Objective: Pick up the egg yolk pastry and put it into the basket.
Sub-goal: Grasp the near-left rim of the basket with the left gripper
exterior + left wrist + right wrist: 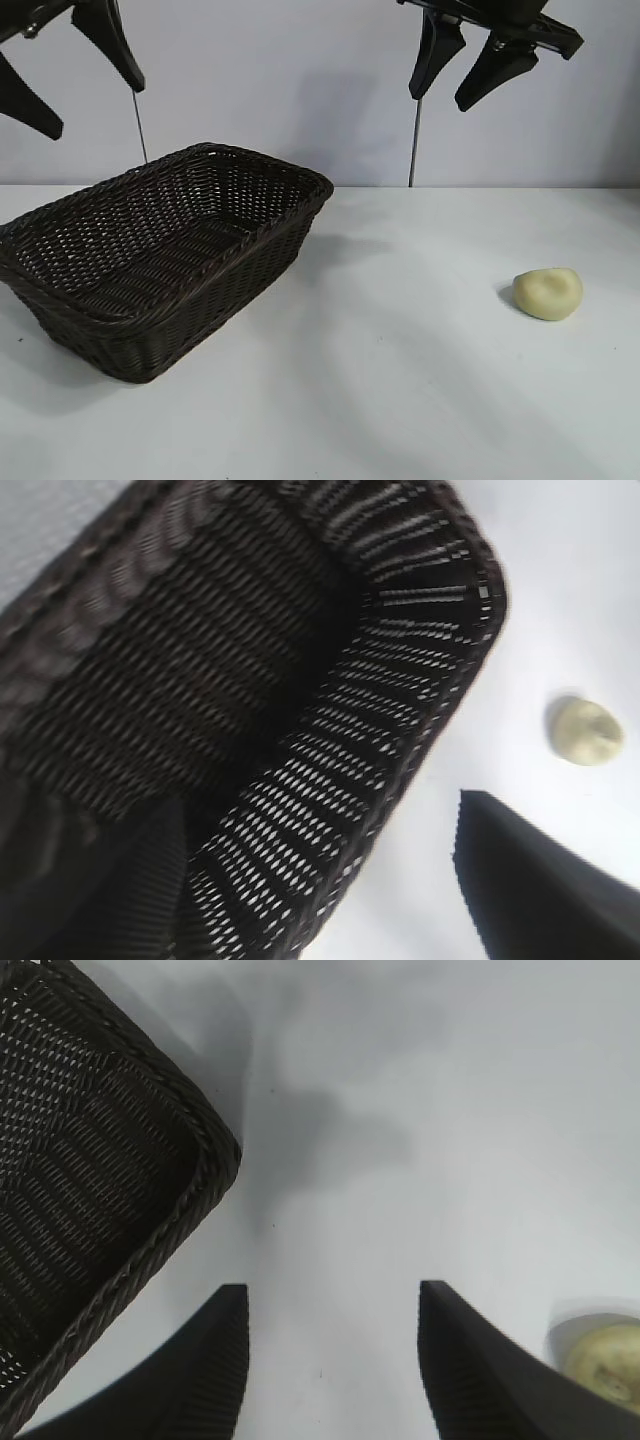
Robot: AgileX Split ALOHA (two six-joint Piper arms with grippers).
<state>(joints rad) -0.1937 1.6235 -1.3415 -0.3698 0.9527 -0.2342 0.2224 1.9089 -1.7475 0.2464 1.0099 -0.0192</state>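
Observation:
The egg yolk pastry (548, 292), a small pale yellow lump with a shallow dent, lies on the white table at the right. It also shows in the left wrist view (585, 731) and, partly behind a finger, in the right wrist view (606, 1360). The dark brown wicker basket (250, 235) stands at the left and holds nothing; it also shows in the left wrist view (420, 660) and the right wrist view (190, 1210). My right gripper (464, 72) hangs open and empty high above the table, up and left of the pastry. My left gripper (92, 102) hangs open and empty high over the basket's left side.
The white table (400, 380) runs between basket and pastry. A pale wall stands behind, with two thin vertical seams in it.

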